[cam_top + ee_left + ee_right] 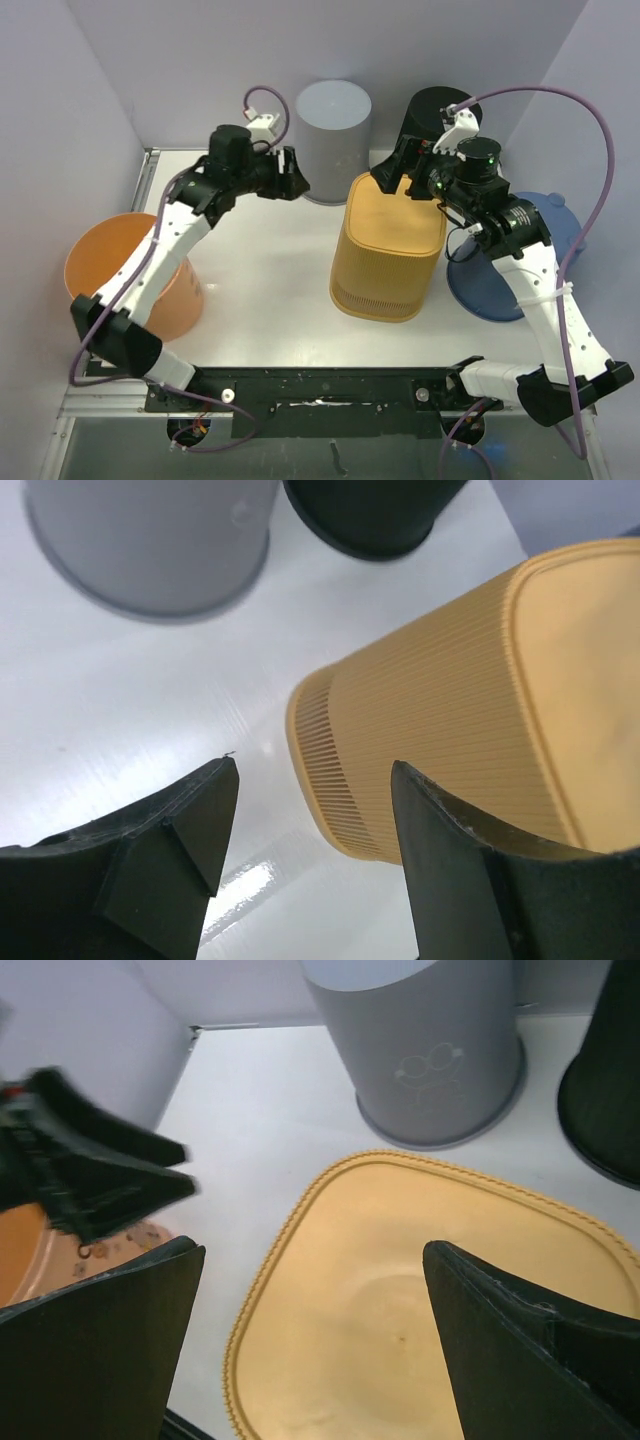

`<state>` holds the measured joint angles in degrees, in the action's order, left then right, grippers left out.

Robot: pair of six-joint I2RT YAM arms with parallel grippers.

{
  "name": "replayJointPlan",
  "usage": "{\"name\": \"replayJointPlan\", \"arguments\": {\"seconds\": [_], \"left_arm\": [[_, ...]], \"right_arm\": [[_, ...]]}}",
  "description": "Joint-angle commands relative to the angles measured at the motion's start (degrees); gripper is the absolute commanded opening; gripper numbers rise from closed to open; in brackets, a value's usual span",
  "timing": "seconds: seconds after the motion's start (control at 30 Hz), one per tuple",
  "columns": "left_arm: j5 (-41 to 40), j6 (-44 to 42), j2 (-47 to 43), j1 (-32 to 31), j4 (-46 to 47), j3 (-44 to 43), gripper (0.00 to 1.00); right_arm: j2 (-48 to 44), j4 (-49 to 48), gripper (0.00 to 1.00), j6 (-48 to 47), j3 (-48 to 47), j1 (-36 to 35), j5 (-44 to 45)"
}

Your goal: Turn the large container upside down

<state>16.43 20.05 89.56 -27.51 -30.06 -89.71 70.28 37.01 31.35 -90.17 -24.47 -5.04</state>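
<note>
While the top view shows the yellow ribbed container point(388, 250) base-up at centre frame, the left wrist view gives a closer look at its slotted rim. Left gripper point(294, 174) hovers upper left of it, right gripper point(398, 180) over its far edge; left jaws part open, right jaws wide, both empty.

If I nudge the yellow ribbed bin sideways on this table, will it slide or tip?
Probably slides: the yellow ribbed bin sits closed end up on a broad footprint on a glossy table, so tipping seems unlikely. Its thin ribbed, slotted walls suggest light plastic that may flex when squeezed.
</note>
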Motion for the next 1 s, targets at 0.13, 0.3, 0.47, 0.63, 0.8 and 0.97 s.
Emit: {"name": "replayJointPlan", "arguments": {"seconds": [0.13, 0.3, 0.47, 0.63, 0.8, 0.97], "left_arm": [[-18.23, -2.35, -14.17, 2.36, -15.18, -4.02, 0.62], [-27.27, -0.21, -17.71, 3.68, -25.28, -6.43, 0.62], [-37.72, 1.28, -19.78, 3.75, -33.15, -6.7, 0.65], [-45.83, 8.71, -22.14, 4.3, -35.96, -2.19, 0.65], [-52.31, 11.73, -25.28, 5.64, -37.47, 2.28, 0.65], [-50.26, 9.32, -23.95, 11.27, -36.89, 5.56, 0.65]], "right_arm": [[3.49, 1.8, 0.98, -6.06, -3.89, -0.18, 13.63], [3.91, -0.25, 0.98, -7.41, -3.21, 0.26, 15.96], [3.01, -2.3, 0.98, -7.43, -0.67, 0.74, 16.81], [3.08, -2.97, 0.98, -6.81, -0.04, 1.95, 15.41], [3.04, -3.09, 0.98, -6.44, 0.16, 2.29, 15.19], [3.53, -3.02, 0.98, -5.25, 0.32, 2.64, 14.06]]}}
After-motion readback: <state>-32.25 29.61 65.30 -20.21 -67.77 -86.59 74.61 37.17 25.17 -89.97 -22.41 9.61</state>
